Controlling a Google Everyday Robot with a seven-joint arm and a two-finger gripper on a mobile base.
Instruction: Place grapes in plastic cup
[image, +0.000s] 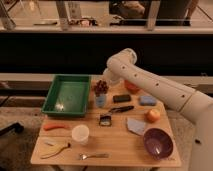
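The grapes (101, 87), a small dark reddish bunch, hang from my gripper above the back of the wooden table (120, 145), just right of the green tray. My gripper (108, 80) hangs at the end of the white arm, holding the grapes. The plastic cup (80, 134), white and upright, stands near the front left of the table, well apart from the gripper.
A green tray (66, 95) sits at the back left. A purple bowl (158, 142) is at the front right, with an orange fruit (153, 115) behind it. A light blue object (100, 101), a black block (121, 98), a blue sponge (147, 100), a grey cloth (136, 125), a carrot (54, 126), pliers (57, 149) and a fork (94, 156) lie around.
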